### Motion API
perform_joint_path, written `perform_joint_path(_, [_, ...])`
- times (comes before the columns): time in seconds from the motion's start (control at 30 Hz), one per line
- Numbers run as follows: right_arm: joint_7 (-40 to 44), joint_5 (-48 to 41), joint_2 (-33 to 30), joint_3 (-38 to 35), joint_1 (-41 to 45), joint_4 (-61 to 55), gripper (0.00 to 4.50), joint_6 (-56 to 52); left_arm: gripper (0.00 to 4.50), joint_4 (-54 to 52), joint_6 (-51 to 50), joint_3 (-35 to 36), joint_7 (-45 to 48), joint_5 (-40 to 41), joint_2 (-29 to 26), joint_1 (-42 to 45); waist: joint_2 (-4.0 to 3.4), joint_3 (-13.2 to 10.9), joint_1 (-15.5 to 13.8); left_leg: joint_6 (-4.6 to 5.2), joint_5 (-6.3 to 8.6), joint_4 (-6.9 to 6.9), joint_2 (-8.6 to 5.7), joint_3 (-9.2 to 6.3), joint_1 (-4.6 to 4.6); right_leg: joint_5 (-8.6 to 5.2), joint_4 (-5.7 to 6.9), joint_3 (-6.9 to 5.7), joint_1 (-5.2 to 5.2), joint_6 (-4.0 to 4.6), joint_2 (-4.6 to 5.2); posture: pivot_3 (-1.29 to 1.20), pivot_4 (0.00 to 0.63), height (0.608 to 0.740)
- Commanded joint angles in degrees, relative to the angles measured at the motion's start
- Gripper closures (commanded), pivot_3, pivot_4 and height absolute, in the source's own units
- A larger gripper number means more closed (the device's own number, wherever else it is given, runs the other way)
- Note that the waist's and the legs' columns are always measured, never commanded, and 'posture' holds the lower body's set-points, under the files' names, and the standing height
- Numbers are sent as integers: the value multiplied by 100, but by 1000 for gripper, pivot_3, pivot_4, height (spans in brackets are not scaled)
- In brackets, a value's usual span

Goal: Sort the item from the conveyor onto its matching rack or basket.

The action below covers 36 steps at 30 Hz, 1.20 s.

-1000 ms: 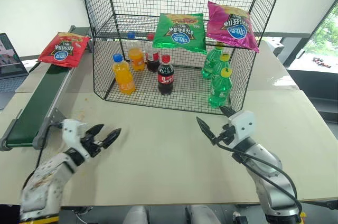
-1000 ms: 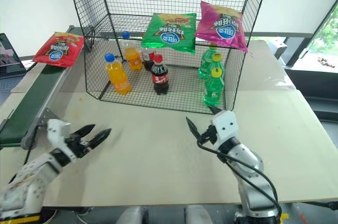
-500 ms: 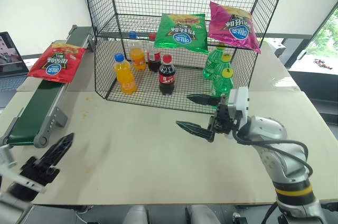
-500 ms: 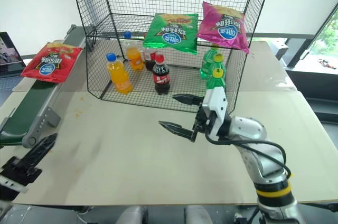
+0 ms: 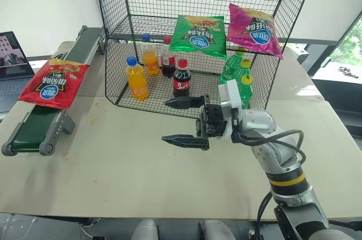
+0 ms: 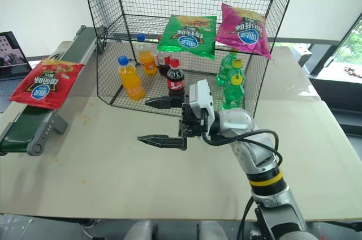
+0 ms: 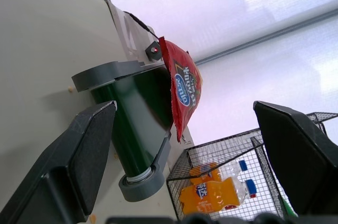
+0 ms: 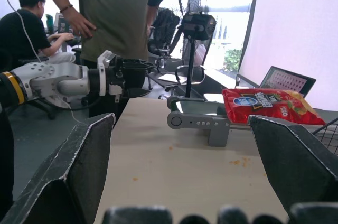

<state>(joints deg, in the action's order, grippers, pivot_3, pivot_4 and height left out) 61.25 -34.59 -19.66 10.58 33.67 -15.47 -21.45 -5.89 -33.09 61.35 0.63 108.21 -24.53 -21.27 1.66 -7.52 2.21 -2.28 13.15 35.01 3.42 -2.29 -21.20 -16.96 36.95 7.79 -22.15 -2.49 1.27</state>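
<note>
The red snack bag (image 5: 52, 82) lies flat on the dark green conveyor (image 5: 35, 127), close to its near roller end. My left gripper (image 7: 185, 105) is open and empty off the table's left side, pointing at the bag (image 7: 185, 86) from a short way off. Over the middle of the table my right gripper (image 5: 166, 121) hangs open and empty, pointing left toward the conveyor, its fingers level side by side. The black wire rack (image 5: 113, 36) stands at the back centre, behind the right gripper.
In the rack a green bag (image 5: 198, 33) and a magenta bag (image 5: 253, 29) rest on the middle shelf, with several bottles (image 5: 137, 78) below. A laptop (image 5: 14, 61) sits left of the conveyor. A standing person (image 8: 119, 12) and a seated person (image 8: 26, 23) are beyond the table's left side.
The red bag has ridden down the belt toward its near end. My right gripper rose and swung left, turning to point left. My left arm pulled back and out to the left.
</note>
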Motion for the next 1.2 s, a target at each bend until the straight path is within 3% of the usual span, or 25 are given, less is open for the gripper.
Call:
perform_joint_path(0.03, [40, -39, 11, -40, 171, -41, 0, 20, 50, -6, -184, -76, -123, 310, -136, -11, 1, 1, 10, 0, 0, 0, 0, -1, 0, 0, 0, -1, 0, 0, 0, 0, 150, 740])
perform_joint_path(0.47, [48, -322, -13, -129, 197, -272, 0, -188, 50, 283, -485, -260, -260, 400, -472, 137, -7, -4, 18, -3, -1, -6, 2, -38, -5, -6, 1, -50, 2, 14, 1, 0, 150, 740])
perform_joint_path(1.03, [80, -542, -50, -236, 270, -270, 0, -286, 50, 376, -629, -348, 34, -66, -630, 219, -18, -11, 18, -7, -3, -9, 1, -55, -11, -8, 1, -68, 3, 20, 2, 0, 150, 740])
perform_joint_path(1.13, [41, -539, -33, -249, 300, -245, 0, -296, 1130, 271, -673, -405, 114, -98, -570, 206, -18, -11, 17, -7, -3, -10, 1, -55, -11, -8, 1, -68, 2, 20, 2, 0, 150, 740])
perform_joint_path(1.17, [35, -533, -29, -250, 306, -236, 0, -293, 1686, 257, -671, -414, 116, -105, -557, 209, -19, -12, 16, -7, -3, -10, 1, -55, -11, -9, 1, -69, 2, 20, 2, 0, 150, 740])
perform_joint_path(1.2, [33, -520, -27, -248, 312, -223, 0, -283, 1902, 251, -668, -422, 113, -116, -550, 218, -19, -12, 16, -8, -3, -11, 1, -55, -11, -9, 1, -69, 2, 21, 3, 0, 150, 740])
